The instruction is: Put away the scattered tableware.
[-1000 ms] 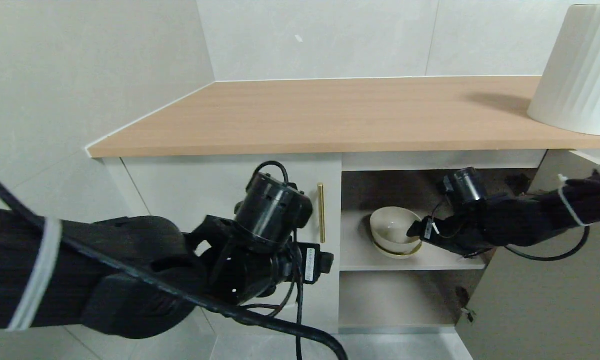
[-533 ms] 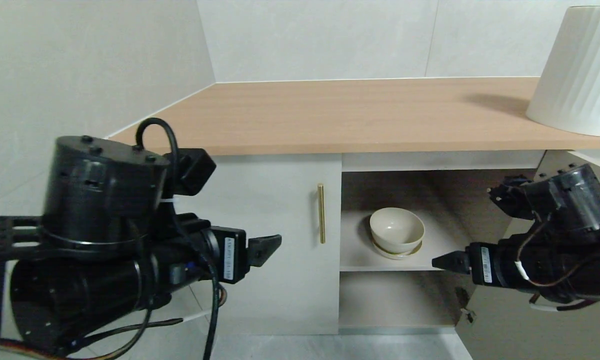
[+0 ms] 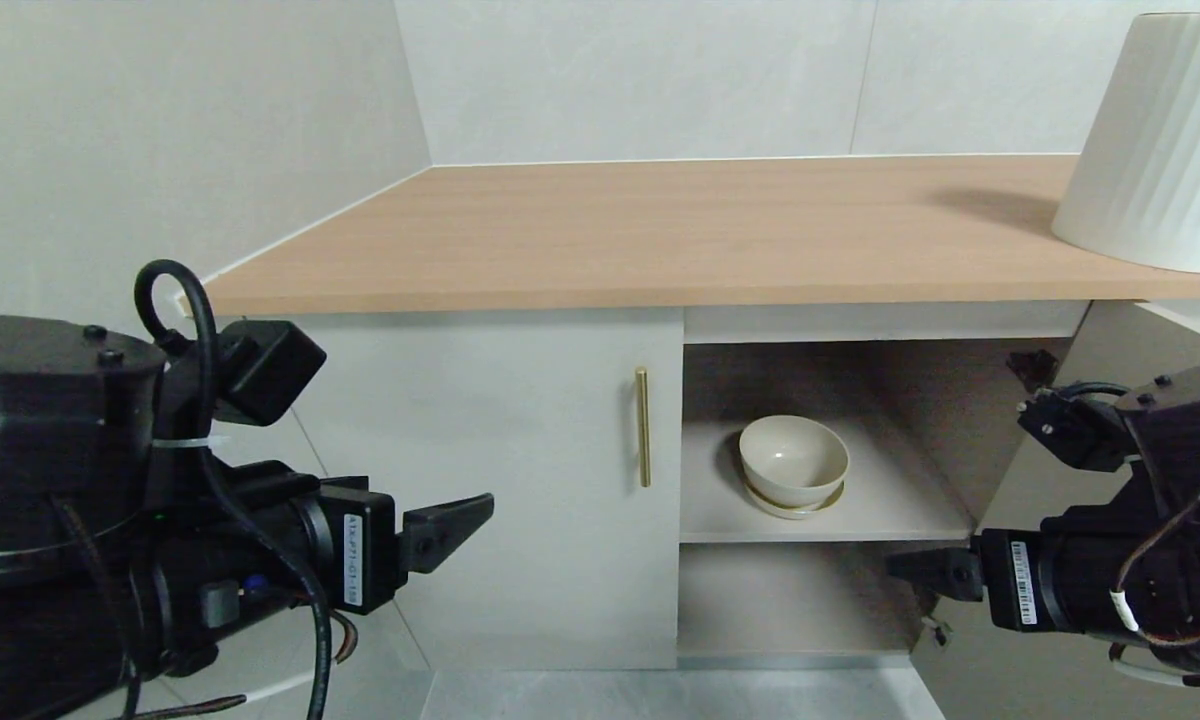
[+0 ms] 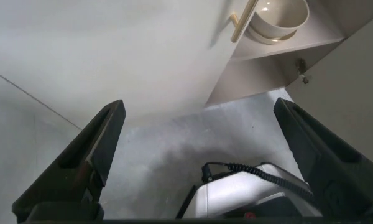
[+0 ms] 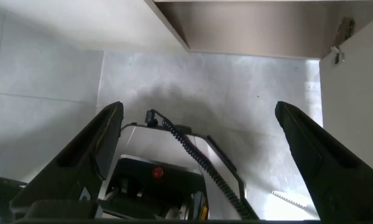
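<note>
Sitting on saucer [image 3: 796, 508], round cream bowl [image 3: 793, 460]; left claw [image 4: 202, 163] spread, right claw [image 5: 202, 165] spread.

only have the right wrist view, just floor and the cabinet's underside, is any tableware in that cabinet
observer: Yes, a cream bowl sits on a small plate on the upper shelf of the open right compartment.
operator: other door open too
observer: No, the left door is shut, its gold handle upright beside the opening.
operator: where's the left arm
observer: The left gripper is low in front of the left door, fingers open and empty.
</note>
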